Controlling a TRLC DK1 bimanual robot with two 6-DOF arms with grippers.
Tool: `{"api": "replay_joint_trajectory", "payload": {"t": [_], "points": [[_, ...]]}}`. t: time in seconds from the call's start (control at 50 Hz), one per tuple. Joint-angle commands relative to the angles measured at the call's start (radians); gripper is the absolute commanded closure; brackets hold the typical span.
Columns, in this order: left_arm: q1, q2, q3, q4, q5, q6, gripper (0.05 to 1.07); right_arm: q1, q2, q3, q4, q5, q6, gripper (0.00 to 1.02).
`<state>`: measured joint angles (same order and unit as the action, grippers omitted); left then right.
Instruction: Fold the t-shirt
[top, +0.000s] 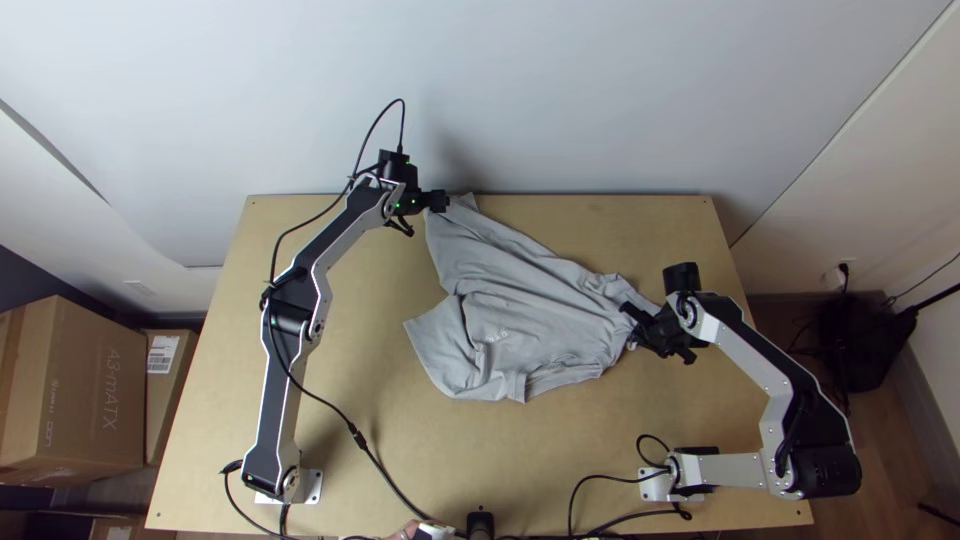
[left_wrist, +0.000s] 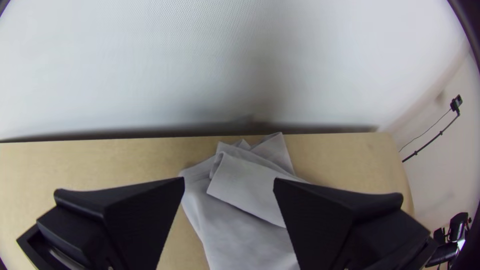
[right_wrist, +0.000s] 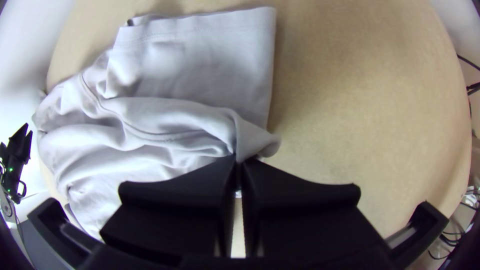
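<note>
Here's the soft grey T-shirt (top: 520, 325), wrinkled and lying slantwise, the left claw (top: 440, 201) wide apart at its far end, the right claw (top: 642, 325) clamped on a bunched fold! Beneath spreads the smooth wooden tabletop (top: 560, 440), a pale wall (top: 600, 100) behind, a brown cardboard box (top: 90, 350) alongside.

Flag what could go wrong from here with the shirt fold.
The black left gripper is open at the far end of the light grey fabric t-shirt, where layers overlap; closing might catch only some of them.

The black right gripper is shut on a small bunched bit, which could slip under tension.

The shirt lies wrinkled and skewed, so the fold may come out crooked.
</note>
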<state>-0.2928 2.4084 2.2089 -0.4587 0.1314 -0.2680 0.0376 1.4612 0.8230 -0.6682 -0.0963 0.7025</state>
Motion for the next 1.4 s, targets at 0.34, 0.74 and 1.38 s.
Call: {"api": "replay_joint_trajectory", "payload": {"t": [0.34, 0.74, 1.38], "points": [[-0.011, 0.086, 0.048, 0.072, 0.01, 0.018, 0.37, 0.05, -0.024, -0.062, 0.036, -0.005, 0.046, 1.0], [-0.025, 0.106, 0.048, 0.129, 0.008, -0.022, 0.9, 0.074, -0.059, -0.076, 0.048, -0.006, 0.052, 1.0], [0.153, -0.288, -0.15, -0.086, 0.03, -0.062, 1.05, 0.076, -0.17, -0.053, 0.067, -0.013, 0.068, 1.0]]}}
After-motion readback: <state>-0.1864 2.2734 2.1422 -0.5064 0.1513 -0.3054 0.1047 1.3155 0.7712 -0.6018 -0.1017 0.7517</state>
